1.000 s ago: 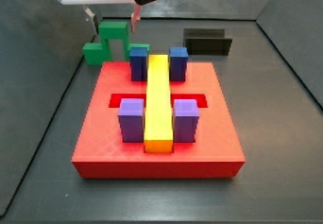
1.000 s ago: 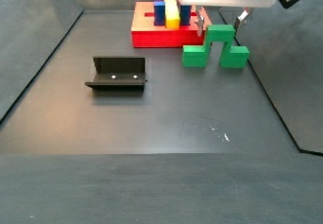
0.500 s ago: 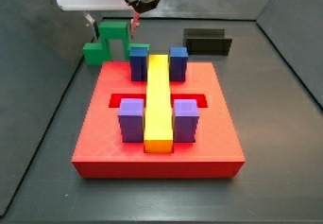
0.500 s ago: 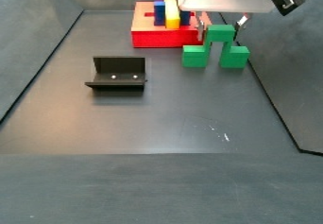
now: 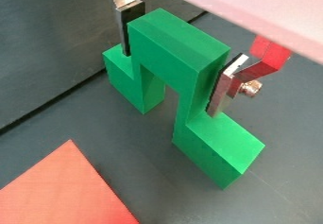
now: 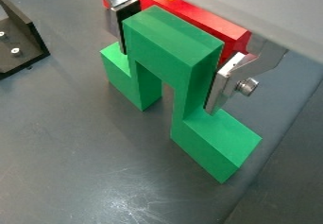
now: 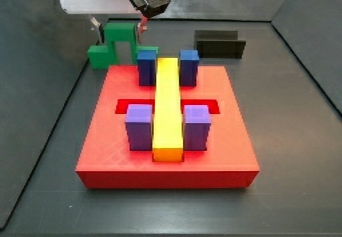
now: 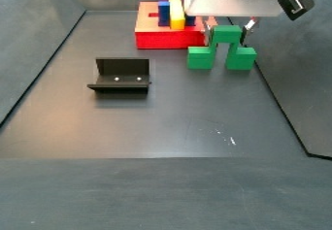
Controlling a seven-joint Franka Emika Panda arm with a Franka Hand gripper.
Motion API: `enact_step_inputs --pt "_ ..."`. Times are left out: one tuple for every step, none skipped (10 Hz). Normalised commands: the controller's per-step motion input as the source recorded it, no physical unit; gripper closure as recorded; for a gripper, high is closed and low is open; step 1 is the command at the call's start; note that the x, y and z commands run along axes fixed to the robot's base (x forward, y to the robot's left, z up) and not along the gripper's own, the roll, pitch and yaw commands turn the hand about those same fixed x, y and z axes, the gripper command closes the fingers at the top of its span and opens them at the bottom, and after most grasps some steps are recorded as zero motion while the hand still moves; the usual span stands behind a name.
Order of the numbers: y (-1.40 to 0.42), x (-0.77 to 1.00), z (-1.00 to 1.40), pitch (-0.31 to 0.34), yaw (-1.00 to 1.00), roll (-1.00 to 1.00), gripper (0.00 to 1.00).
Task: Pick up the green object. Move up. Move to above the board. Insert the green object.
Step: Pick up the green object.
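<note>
The green object (image 7: 120, 36) stands on the dark floor just behind the board (image 7: 120, 151), a bright green arch with a raised middle and two lower legs. My gripper (image 5: 175, 69) straddles that raised middle (image 6: 171, 53), one silver finger (image 5: 125, 25) on each flank, close to the sides. The jaws stand open around it, and the arch rests on the floor (image 8: 226, 40). The board is a red slab carrying a long yellow bar (image 7: 167, 101) between blue and purple blocks. Its red edge (image 6: 209, 25) shows right behind the arch in a wrist view.
The fixture (image 8: 119, 76), a dark bracket on a plate, stands on the floor well away from the arch, also seen as fixture (image 7: 221, 43) behind the board's far corner. Grey walls close the floor on all sides.
The gripper has come down a little, so its fingers now reach lower along the sides of the green arch. The arch and board have not moved.
</note>
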Motion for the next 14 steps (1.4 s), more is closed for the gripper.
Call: enact_step_inputs --pt "0.00 0.00 0.00 0.000 0.00 0.00 1.00" --pt "0.00 0.00 0.00 0.000 0.00 0.00 1.00" --pt "0.00 0.00 0.00 0.000 0.00 0.00 1.00" --pt "0.00 0.00 0.00 0.000 0.00 0.00 1.00" --pt "0.00 0.00 0.00 0.000 0.00 0.00 1.00" --pt "0.00 0.00 0.00 0.000 0.00 0.00 1.00" --pt "0.00 0.00 0.00 0.000 0.00 0.00 1.00" --pt "0.00 0.00 0.00 0.000 0.00 0.00 1.00" --pt "0.00 0.00 0.00 0.000 0.00 0.00 1.00" --pt "0.00 0.00 0.00 0.000 0.00 0.00 1.00" --pt "0.00 0.00 0.00 0.000 0.00 0.00 1.00" --pt "0.00 0.00 0.00 0.000 0.00 0.00 1.00" --pt "0.00 0.00 0.00 0.000 0.00 0.00 1.00" --pt "0.00 0.00 0.00 0.000 0.00 0.00 1.00"
